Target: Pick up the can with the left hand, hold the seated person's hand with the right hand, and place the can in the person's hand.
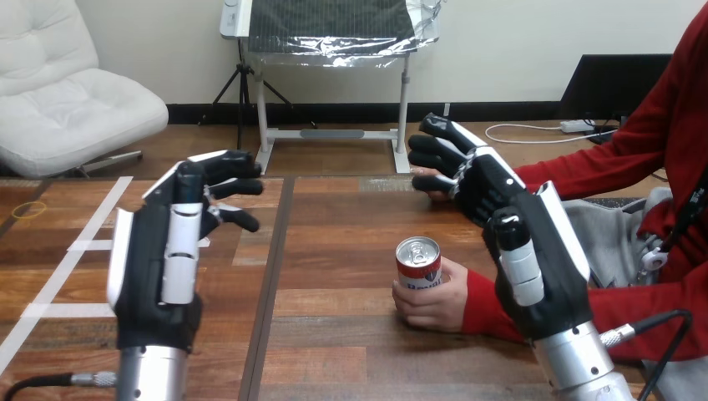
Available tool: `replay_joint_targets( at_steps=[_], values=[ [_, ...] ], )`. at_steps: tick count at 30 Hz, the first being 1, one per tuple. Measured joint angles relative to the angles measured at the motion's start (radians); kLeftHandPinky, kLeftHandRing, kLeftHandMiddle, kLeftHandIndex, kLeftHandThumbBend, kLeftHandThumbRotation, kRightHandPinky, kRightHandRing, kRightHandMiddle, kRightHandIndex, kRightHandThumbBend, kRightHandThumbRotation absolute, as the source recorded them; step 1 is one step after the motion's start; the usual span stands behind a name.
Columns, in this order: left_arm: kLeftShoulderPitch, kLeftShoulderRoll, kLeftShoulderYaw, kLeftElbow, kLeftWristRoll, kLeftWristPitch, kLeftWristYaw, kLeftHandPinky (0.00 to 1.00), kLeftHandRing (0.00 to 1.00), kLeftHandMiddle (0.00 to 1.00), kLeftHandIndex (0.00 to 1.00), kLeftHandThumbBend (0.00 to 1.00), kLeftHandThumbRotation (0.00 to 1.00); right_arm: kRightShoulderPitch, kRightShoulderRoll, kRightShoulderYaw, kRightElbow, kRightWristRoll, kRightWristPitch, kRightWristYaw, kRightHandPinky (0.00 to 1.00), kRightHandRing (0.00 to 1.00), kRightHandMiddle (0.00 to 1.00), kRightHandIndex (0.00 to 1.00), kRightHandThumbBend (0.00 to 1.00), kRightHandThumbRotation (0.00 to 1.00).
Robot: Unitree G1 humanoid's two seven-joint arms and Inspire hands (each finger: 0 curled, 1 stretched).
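A red-and-white can (417,263) stands upright on the wooden table (334,351), right of centre. The person's nearer hand (436,302) is wrapped round its lower part from the right. My left hand (171,251) hangs raised over the table's left half, well clear of the can, with relaxed fingers and nothing in it. My right hand (509,225) is raised at the right, its fingers stretched forward over the person's farther hand (432,195), which mostly hides beneath them. I see no finger curled round that hand.
White tape lines (63,267) cross the table's left part, and a small ring (29,210) lies near the left edge. The person's red-sleeved forearm (622,313) lies along the table's right side.
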Motion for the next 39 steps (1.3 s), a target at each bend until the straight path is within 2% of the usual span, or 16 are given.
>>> replay_joint_targets(
  at_steps=[12,20,32,39],
  values=[
    [0.028,-0.019,-0.043,-0.003,0.002,-0.036,-0.025,0.50,0.68,0.68,0.64,0.41,1.00,0.017,-0.001,-0.002,-0.001,0.003,0.014,0.029,0.79,0.84,0.85,0.87,0.84,1.00],
    [0.050,-0.019,-0.060,-0.003,0.003,-0.037,-0.041,0.51,0.70,0.69,0.64,0.39,1.00,0.017,-0.001,-0.003,-0.001,0.007,0.030,0.042,0.79,0.85,0.85,0.87,0.82,1.00],
    [0.063,-0.016,-0.045,-0.003,-0.006,-0.038,-0.037,0.52,0.70,0.70,0.67,0.46,0.98,0.017,-0.005,-0.004,-0.001,0.016,0.059,0.073,0.81,0.87,0.86,0.87,0.83,1.00],
    [0.063,-0.020,-0.032,-0.003,-0.007,-0.061,-0.029,0.53,0.71,0.73,0.74,0.51,0.96,0.017,-0.003,-0.004,-0.001,0.020,0.060,0.087,0.83,0.87,0.86,0.86,0.83,1.00]
  ],
)
